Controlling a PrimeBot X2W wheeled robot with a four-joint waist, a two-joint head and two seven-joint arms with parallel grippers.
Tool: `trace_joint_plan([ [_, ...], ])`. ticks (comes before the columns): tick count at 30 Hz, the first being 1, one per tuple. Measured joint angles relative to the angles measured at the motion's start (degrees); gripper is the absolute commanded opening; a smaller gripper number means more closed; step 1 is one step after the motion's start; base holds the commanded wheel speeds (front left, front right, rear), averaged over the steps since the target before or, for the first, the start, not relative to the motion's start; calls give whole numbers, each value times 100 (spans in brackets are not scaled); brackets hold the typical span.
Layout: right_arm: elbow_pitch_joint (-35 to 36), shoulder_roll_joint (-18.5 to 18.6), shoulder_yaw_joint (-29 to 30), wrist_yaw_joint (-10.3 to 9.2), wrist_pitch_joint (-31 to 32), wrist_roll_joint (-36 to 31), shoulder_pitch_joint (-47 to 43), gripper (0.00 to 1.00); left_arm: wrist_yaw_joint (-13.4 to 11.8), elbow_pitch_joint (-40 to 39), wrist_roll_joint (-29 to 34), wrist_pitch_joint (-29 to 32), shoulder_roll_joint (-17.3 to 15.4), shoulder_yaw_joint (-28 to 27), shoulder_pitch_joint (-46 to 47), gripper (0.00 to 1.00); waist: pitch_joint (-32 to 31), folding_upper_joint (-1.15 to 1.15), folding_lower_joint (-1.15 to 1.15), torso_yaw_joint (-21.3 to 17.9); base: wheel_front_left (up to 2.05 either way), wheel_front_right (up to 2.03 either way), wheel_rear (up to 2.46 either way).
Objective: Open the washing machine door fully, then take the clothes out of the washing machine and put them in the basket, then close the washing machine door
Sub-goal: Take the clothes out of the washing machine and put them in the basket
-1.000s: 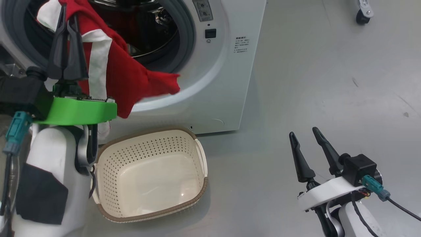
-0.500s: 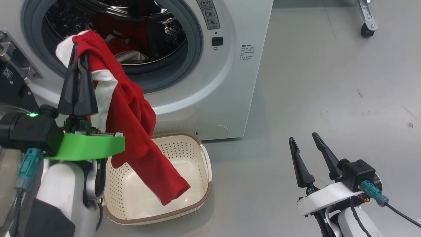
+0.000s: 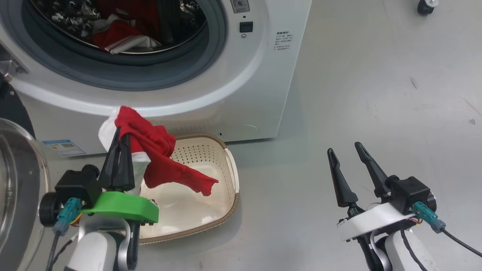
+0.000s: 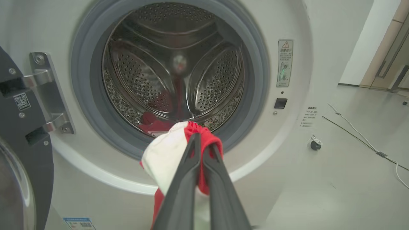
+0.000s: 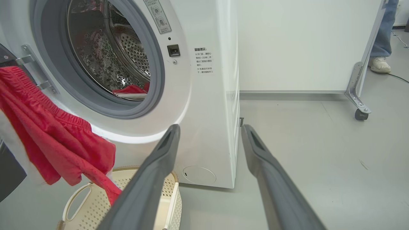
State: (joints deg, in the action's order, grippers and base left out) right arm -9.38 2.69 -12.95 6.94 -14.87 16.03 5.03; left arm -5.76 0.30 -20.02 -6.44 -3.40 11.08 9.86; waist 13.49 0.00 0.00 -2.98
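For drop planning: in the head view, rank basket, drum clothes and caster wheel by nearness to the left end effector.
1. basket, just right of the left end effector, under its red garment.
2. drum clothes, above, inside the washing machine.
3. caster wheel, far upper right.

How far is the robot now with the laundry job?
Done: the washing machine door stands open. In hand: the left gripper is shut on a red garment hanging over the basket, not yet released. Left: more clothes lie in the washing machine, then the door needs closing.
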Motion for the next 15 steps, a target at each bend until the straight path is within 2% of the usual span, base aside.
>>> trace_joint_plan([
  [10, 172, 1, -49, 0, 0, -15, 274, 100, -3, 744, -371, 186, 44, -10, -62, 0, 600, 0, 0, -103, 0, 0, 0],
  [15, 296, 2, -107, 1, 0, 7, 481, 100, -3, 1200, -569, 244, 55, -65, 211, 0, 980, 0, 0, -198, 0, 0, 0],
])
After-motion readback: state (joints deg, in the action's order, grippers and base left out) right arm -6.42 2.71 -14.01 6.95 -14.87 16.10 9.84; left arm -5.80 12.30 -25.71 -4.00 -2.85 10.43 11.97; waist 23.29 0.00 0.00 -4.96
